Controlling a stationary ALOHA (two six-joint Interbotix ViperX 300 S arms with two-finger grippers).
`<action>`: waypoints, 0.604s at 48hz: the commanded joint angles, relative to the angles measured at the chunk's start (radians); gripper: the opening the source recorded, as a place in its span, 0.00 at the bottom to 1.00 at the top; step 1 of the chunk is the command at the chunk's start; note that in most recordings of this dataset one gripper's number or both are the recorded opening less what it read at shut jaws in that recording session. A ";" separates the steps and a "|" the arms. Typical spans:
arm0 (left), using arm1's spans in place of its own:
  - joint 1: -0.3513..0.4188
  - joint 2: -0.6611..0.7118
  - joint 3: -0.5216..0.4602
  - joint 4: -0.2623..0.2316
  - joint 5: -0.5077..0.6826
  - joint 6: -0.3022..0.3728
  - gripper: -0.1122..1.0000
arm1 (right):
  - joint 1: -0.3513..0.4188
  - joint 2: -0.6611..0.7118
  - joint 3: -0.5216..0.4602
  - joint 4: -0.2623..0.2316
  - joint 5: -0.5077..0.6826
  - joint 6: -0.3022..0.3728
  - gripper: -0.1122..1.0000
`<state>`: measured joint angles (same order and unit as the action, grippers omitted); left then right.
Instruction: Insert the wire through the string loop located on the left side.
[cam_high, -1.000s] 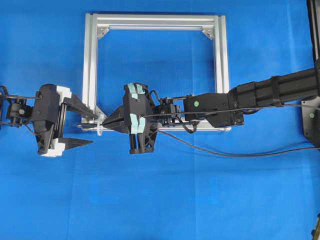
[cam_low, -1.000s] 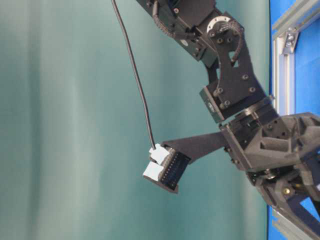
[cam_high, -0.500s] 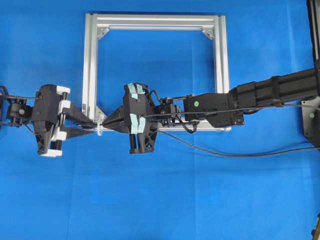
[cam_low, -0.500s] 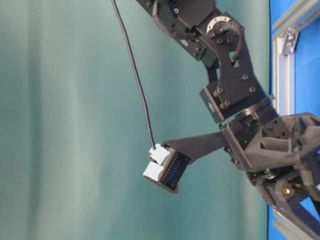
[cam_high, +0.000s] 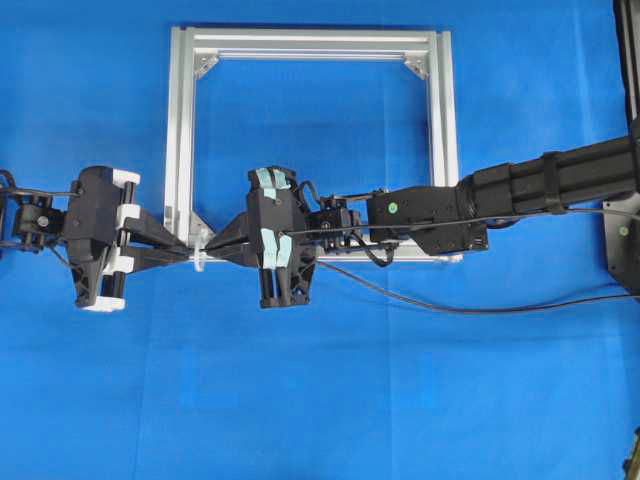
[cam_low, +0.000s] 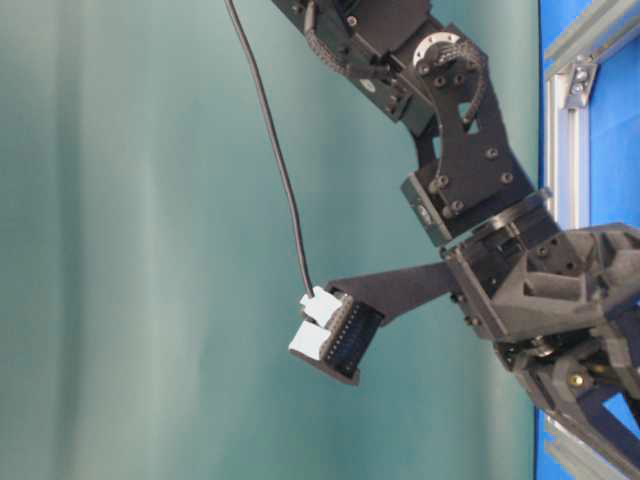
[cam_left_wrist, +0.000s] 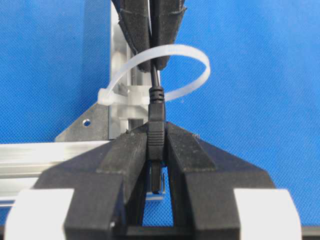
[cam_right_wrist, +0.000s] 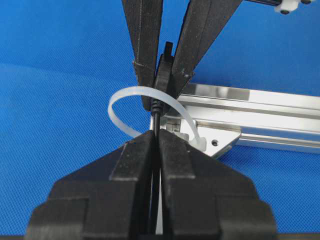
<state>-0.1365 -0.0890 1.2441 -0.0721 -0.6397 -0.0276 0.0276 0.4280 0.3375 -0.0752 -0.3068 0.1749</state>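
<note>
Wire (cam_left_wrist: 156, 127) through string loop (cam_left_wrist: 192, 60), pinched between both level hands.

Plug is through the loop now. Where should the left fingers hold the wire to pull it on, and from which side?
Grip the wire on its ribbed plug body, just past the string loop, coming in from the side away from the right gripper. The plug is thicker and stiffer than the thin cable behind it, so it should slip less. The left gripper is shut on that spot.

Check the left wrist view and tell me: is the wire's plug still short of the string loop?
No: the plug has passed through the string loop and sits between the left gripper's fingers.
</note>
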 joint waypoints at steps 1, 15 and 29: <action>0.002 -0.018 -0.012 0.003 -0.005 0.002 0.15 | -0.003 -0.023 -0.014 -0.002 0.000 0.000 0.10; 0.002 -0.018 -0.012 0.003 -0.003 0.002 0.15 | -0.003 -0.023 -0.015 0.003 0.000 0.005 0.16; 0.002 -0.018 -0.012 0.003 -0.003 0.002 0.15 | -0.003 -0.040 0.011 0.008 -0.003 0.008 0.87</action>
<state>-0.1350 -0.0905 1.2425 -0.0706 -0.6381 -0.0276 0.0291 0.4280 0.3482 -0.0706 -0.3037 0.1810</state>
